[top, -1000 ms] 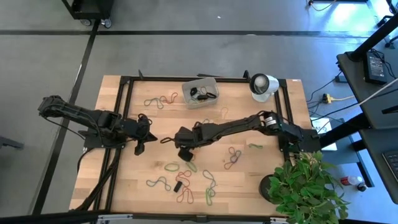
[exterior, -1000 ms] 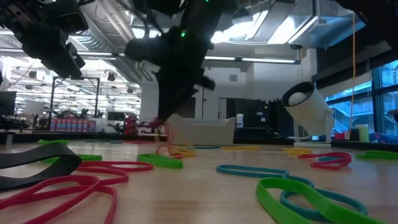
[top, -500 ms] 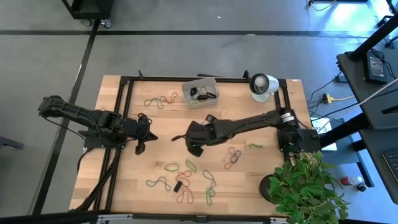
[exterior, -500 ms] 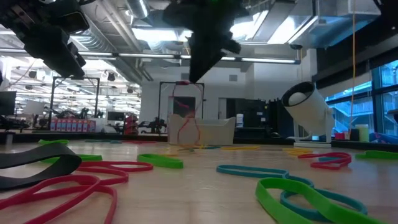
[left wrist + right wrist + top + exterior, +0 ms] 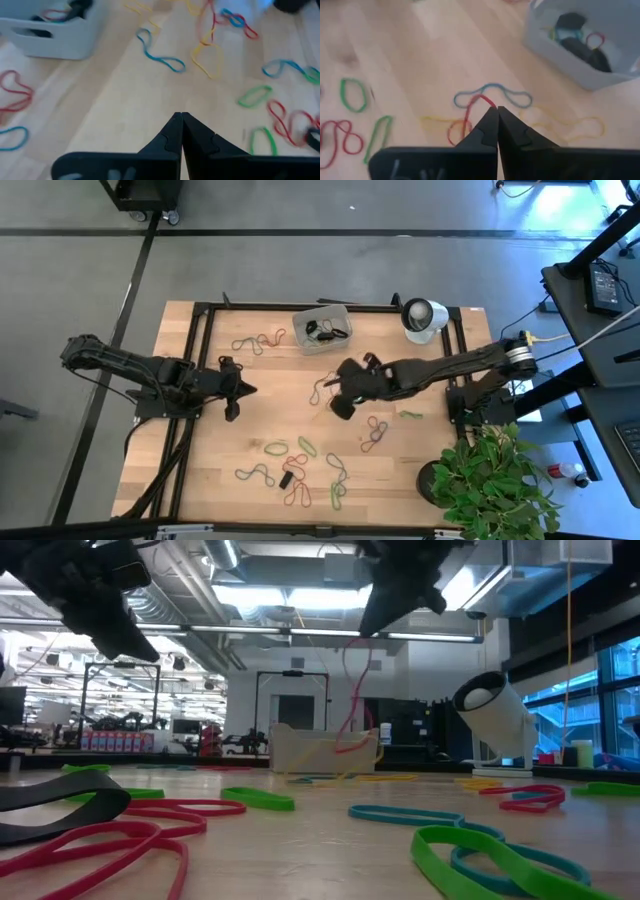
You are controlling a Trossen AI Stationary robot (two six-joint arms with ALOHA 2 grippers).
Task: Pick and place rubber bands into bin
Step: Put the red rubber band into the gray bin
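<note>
- Rubber bands (image 5: 300,447) litter the table (image 5: 250,420), mostly toward 6 o'clock; several already lie in the bin (image 5: 322,329) at 12
- Right gripper (image 5: 335,390) pinched together on a red band (image 5: 470,112), lifted mid-table so it hangs free for the carry to the bin
- Left gripper (image 5: 248,389) at 9 o'clock, fingers together, holding nothing, waiting clear

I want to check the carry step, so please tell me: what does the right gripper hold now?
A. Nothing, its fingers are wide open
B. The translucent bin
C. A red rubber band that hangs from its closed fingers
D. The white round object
C: the right gripper is shut on a red rubber band, which dangles above the table in the low view, near the bin.
</note>
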